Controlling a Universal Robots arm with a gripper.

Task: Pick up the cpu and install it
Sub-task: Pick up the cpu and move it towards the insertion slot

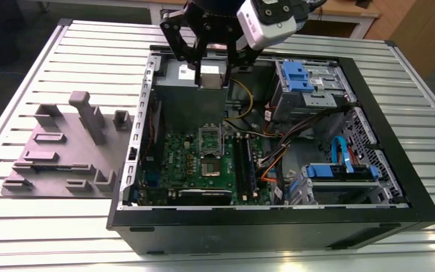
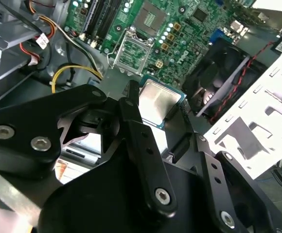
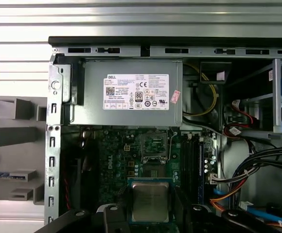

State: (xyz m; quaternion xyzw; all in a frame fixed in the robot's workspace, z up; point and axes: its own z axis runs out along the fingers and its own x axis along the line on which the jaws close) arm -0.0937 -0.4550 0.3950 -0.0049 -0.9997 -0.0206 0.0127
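Grip tight on the cpu (image 1: 211, 76) over the open computer case (image 1: 278, 226)

In the exterior view the gripper (image 1: 212, 69) hangs above the far end of the case; its black fingers (image 1: 178, 39) are drawn in narrow onto the cpu, pressing on two opposite edges; the cpu is in the air, clear of everything beneath it, and is seen against the grey power box (image 1: 183, 90). In the second wrist view the cpu (image 2: 158, 102) shows its silvery metal top with a thin green edge, lying between the dark fingers (image 2: 131, 116); in the first wrist view it (image 3: 149, 201) faces the camera squarely, with the gripper (image 3: 150, 216) closed on its sides.

Below lies the green circuit board (image 1: 179, 153) on the floor of the case; its socket (image 1: 211, 168) sits near the middle of the board, well apart from the cpu; a black fan (image 2: 219, 73) stands at the board's edge. The power box (image 3: 95, 111) carries a white label; a yellow cable (image 3: 211, 97) loops just beside it. Blue drive brackets (image 1: 297, 76) sit toward the exterior view's right, among orange and black cables.

The case rests on a slatted metal table (image 1: 89, 51); a grey moulded holder (image 1: 59, 153) lies on the table at the exterior view's left, just beside the case.
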